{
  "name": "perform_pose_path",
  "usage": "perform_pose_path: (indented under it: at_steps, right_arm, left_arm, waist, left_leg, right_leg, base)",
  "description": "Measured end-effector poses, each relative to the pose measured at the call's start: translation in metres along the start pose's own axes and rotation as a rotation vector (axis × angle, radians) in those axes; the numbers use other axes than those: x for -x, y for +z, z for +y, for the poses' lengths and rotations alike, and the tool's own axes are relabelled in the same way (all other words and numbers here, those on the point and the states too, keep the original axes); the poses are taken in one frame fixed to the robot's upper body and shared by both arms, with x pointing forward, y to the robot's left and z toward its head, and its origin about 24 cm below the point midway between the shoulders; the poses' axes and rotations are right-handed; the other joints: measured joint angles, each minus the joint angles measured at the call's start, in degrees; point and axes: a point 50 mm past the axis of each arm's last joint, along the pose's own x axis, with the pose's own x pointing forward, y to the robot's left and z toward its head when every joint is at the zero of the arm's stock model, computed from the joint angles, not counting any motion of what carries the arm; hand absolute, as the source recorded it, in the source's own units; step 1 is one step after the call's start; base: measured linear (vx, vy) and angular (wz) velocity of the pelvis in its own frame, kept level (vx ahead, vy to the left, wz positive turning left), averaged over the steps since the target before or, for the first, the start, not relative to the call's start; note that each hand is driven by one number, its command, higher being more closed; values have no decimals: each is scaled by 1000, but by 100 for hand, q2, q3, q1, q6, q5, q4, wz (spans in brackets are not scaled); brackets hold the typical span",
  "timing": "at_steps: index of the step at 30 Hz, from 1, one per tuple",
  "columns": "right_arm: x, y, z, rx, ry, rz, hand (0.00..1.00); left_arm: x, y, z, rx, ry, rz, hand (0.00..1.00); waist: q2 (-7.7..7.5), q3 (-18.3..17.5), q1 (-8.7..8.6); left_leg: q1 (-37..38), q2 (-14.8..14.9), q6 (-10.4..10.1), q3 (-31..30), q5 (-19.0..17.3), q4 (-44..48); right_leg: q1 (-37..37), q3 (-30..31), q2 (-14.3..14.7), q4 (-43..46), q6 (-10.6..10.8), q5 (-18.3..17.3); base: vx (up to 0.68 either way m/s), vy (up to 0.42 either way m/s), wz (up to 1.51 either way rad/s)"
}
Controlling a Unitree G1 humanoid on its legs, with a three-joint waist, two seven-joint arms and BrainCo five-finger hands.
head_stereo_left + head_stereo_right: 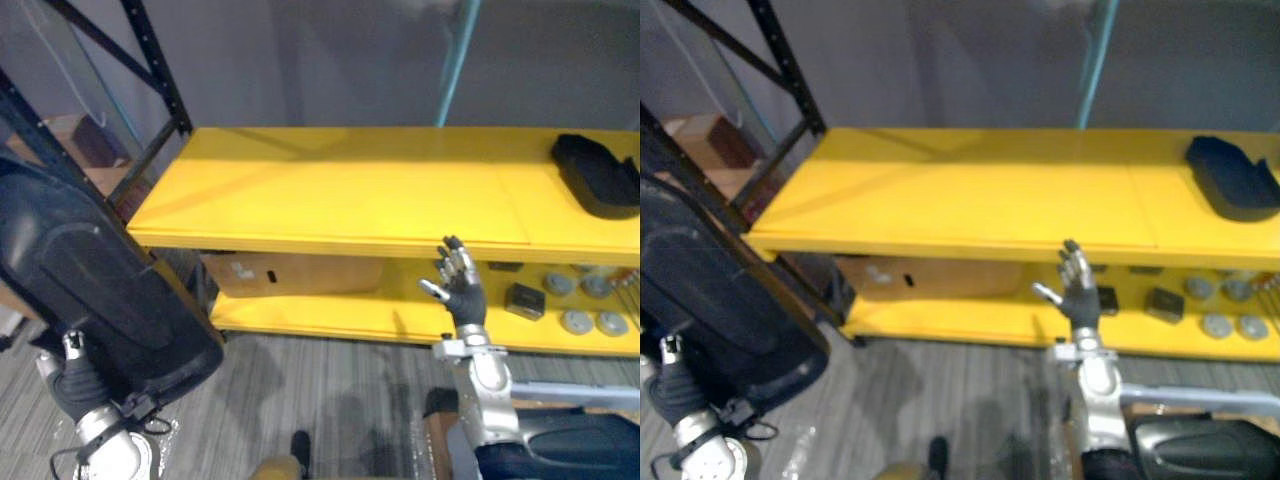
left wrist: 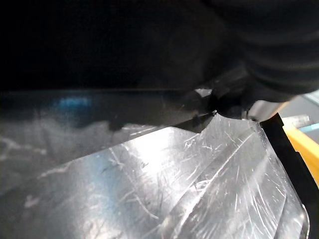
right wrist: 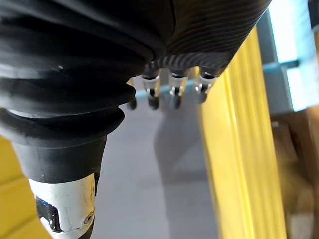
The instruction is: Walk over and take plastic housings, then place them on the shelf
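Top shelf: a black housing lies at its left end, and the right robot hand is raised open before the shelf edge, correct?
No: the black housing lies at the right end of the top shelf, as the left eye view shows. The right robot hand is raised open before the shelf edge.

Even light from above falls on the top board of your yellow shelf point(image 1: 350, 190), brightest near its middle. The lower board point(image 1: 330, 318) lies in its shade. The black plastic housing point(image 1: 90, 290) reads dark. In your left wrist view, white glare streaks a scratched glossy surface point(image 2: 199, 169). Soft shadows fall on the floor point(image 1: 330, 400).
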Motion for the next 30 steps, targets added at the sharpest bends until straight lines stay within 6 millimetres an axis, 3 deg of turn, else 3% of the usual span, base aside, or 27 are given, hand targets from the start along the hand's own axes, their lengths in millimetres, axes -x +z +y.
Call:
perform_pose_path:
  at_steps: [3, 7, 12, 14, 15, 17, 18, 19, 20, 22, 23, 24, 25, 27, 29, 30]
  right_arm:
    - [1, -1, 2, -3, 21, 3, 0]
    - [11, -7, -1, 1, 14, 36, 0]
    - [16, -9, -6, 3, -11, 50, 0]
    - [18, -8, -12, -3, -42, 49, 0]
    - [19, -8, -17, -15, -69, 45, 0]
    - [19, -6, -22, -27, -102, 34, 0]
    - [20, -5, -24, -39, -128, 26, 0]
    - [21, -5, -26, -44, -145, 26, 0]
    - [27, -7, -30, -62, -179, 33, 0]
    - [29, -7, -33, -62, -190, 35, 0]
    - [30, -7, -37, -69, -192, 40, 0]
    - [34, -8, -44, -79, -201, 59, 0]
    - [36, -8, -46, -77, -204, 65, 0]
    - [43, -6, -57, -82, -228, 70, 0]
    - [46, -2, -62, -80, -239, 61, 0]
    - [44, 2, -68, -72, -227, 55, 0]
  left_arm:
    - [0, 0, 0, 10, 4, 7, 100]
    - [0, -1, -2, 39, 4, 13, 100]
    - [-5, 6, -7, 41, -13, -28, 100]
    - [-8, 13, -13, 29, -45, -73, 100]
    - [-10, 16, -18, 18, -68, -96, 100]
    - [-14, 19, -20, 12, -94, -117, 100]
    - [-15, 19, -19, -1, -110, -124, 100]
    - [-16, 20, -18, -10, -119, -128, 100]
    - [-18, 21, -19, -20, -136, -139, 100]
    - [-20, 21, -19, -23, -138, -143, 100]
    - [-22, 19, -20, -29, -136, -134, 100]
    - [-24, 17, -22, -34, -132, -111, 100]
    - [-25, 15, -22, -38, -131, -100, 100]
    - [-23, 5, -22, -59, -134, -38, 100]
    - [-22, 4, -24, -68, -148, -21, 100]
    - [-19, 0, -28, -59, -154, 2, 100]
  waist:
    - [-90, 55, -93]
    - [-75, 71, -189]
    - [-155, 123, -255]
    - [-193, 185, -270]
    - [-168, 235, -317]
    - [-185, 282, -353]
    - [-192, 288, -356]
    - [-190, 296, -364]
    - [-125, 329, -394]
    - [-94, 328, -396]
    - [-32, 365, -400]
    - [-7, 368, -402]
    - [-8, 367, -405]
    - [-38, 353, -501]
    - [-226, 270, -544]
    - [-199, 246, -524]
  left_leg:
    - [-55, 5, -87, 29, -94, 144]
    - [-63, 33, -137, -24, -56, 83]
    - [-249, -86, -111, -189, -111, 153]
    - [-268, -153, -47, -328, -241, 265]
    - [-233, -159, -25, -477, -291, 361]
    - [-74, -160, 62, -562, -414, 370]
    - [34, -164, 106, -607, -529, 369]
    - [110, -143, 134, -641, -562, 338]
    - [262, -81, 236, -682, -644, 299]
    - [306, 31, 295, -699, -730, 315]
    - [353, 149, 291, -738, -764, 305]
    - [390, 228, 242, -748, -807, 307]
    - [413, 244, 222, -749, -845, 307]
    - [559, 229, 132, -795, -1020, 387]
    - [585, 48, 61, -819, -1197, 544]
    - [609, 57, -29, -792, -1396, 664]
  right_leg:
    - [-110, 312, -14, -72, 85, -175]
    - [-118, 293, 21, -108, 204, -256]
    - [-226, 85, -122, 114, 95, -377]
    - [-234, -62, -188, 516, 166, -318]
    - [-371, -59, -281, 1132, 90, -253]
    - [-756, 119, -479, 2220, -225, -25]
    - [-1066, 362, -591, 2889, -447, 336]
    - [-1194, 509, -619, 3196, -482, 610]
    - [-1425, 824, -542, 3579, -359, 598]
    - [-1667, 992, -274, 3461, -262, -13]
    - [-1790, 1058, 61, 2952, -235, -264]
    - [-1889, 1087, 333, 2285, -232, -316]
    - [-1948, 1104, 422, 1985, -224, -311]
    - [-2061, 1262, 632, 1059, -192, -46]
    - [-2045, 1353, 589, 568, -276, 881]
    - [-1923, 1392, 596, 419, -122, 867]
  base:
    - [-59, -29, -35]
    - [-50, -36, -3]
    - [26, -5, 21]
    - [83, 46, 48]
    - [55, 144, 55]
    - [25, 186, 34]
    - [12, 166, 12]
    - [33, 228, 19]
    - [17, 159, 14]
    - [-69, 96, 9]
    - [-214, 28, 9]
    - [-212, -1, 7]
    - [-49, -36, 5]
    - [205, -77, 21]
    - [195, -106, 22]
    - [179, -161, -4]
